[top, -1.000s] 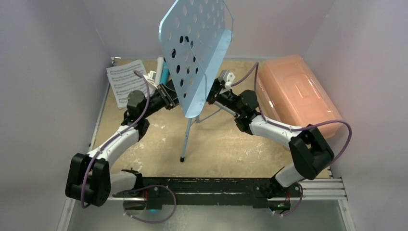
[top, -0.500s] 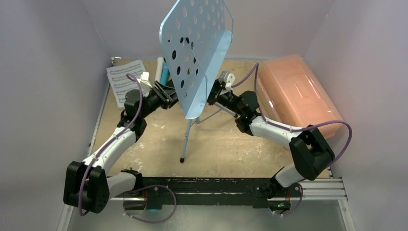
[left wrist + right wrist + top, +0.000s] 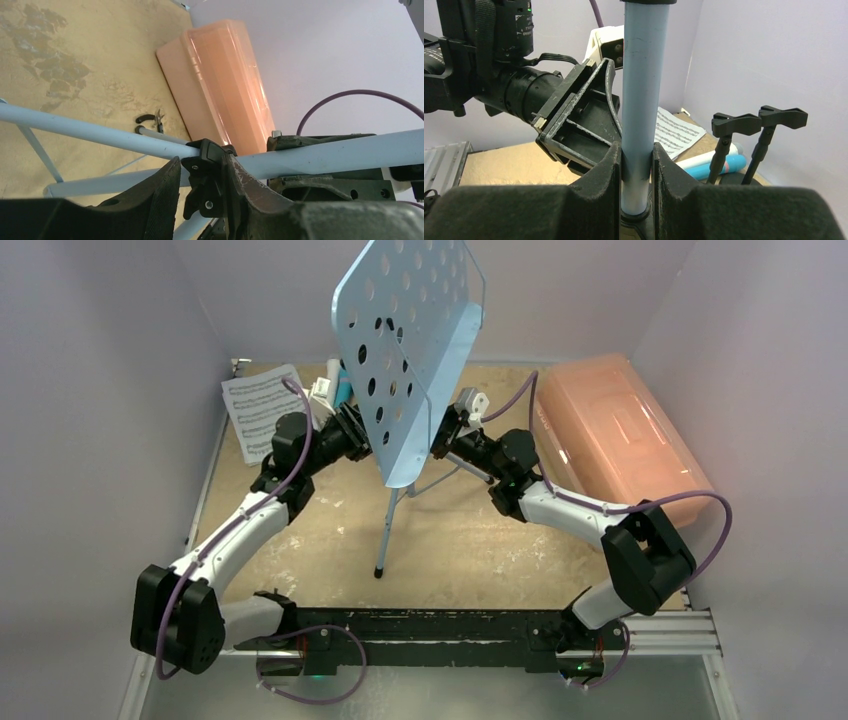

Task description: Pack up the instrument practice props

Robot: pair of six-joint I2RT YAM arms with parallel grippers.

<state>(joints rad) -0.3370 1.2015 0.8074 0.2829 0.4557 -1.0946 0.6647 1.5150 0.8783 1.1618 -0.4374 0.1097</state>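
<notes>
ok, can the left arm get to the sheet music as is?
Probably yes. The sheet music lies flat on the left arm's side of the music stand, close by its wrist. The left gripper sits open around the stand's black collar, so it must back off first.

- Your left hand (image 3: 202,172) fills the bottom edge, its dark fingers (image 3: 145,200) standing either side of a black collar (image 3: 207,160) on the music rack (image 3: 100,131)
- You cannot tell whether the fingers press that collar
- The rack's light-blue pole runs across the whole frame from left to right, with thinner legs branching off low on the left
- Beyond the pole, the pink box (image 3: 220,85) lies on the tan, stained tabletop (image 3: 75,60)
- Small black-handled pliers (image 3: 150,120) lie just beside the box
- A purple cable (image 3: 350,92) arcs against the pale wall at the right
</notes>
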